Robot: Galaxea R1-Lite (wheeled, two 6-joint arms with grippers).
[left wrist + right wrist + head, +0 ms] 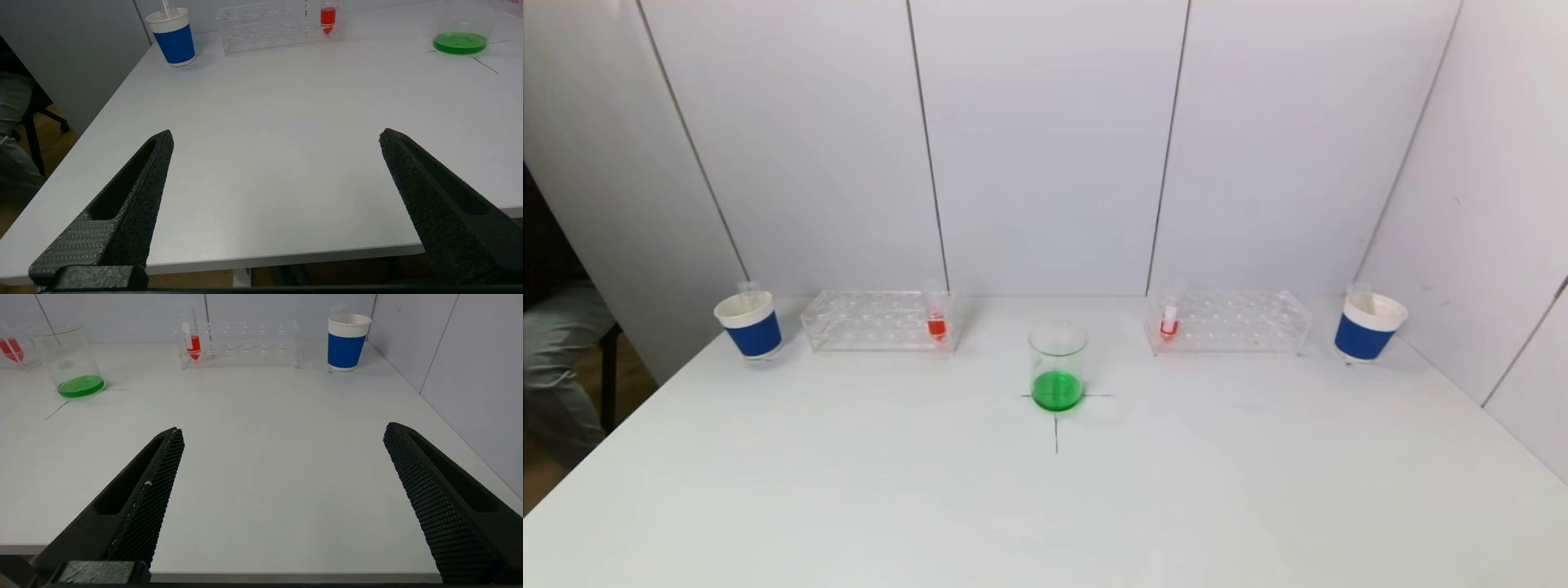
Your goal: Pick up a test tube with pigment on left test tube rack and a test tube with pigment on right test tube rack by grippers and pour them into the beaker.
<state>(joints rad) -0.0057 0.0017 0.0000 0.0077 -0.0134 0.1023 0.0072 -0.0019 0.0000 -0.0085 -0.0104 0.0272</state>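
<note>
A clear beaker (1057, 367) with green liquid stands at the table's middle on a drawn cross. The left clear rack (878, 321) holds one tube of red pigment (937, 325) at its inner end; this tube also shows in the left wrist view (327, 18). The right clear rack (1229, 322) holds one tube of red pigment (1170, 324), which also shows in the right wrist view (193, 346). My left gripper (276, 136) and right gripper (284, 430) are open and empty, near the table's front edge, far from the racks. Neither shows in the head view.
A blue-and-white paper cup (749, 325) holding a clear tube stands left of the left rack. A like cup (1368, 327) stands right of the right rack. White walls close the table's back and right side. A seated person (556, 359) is off the table's left.
</note>
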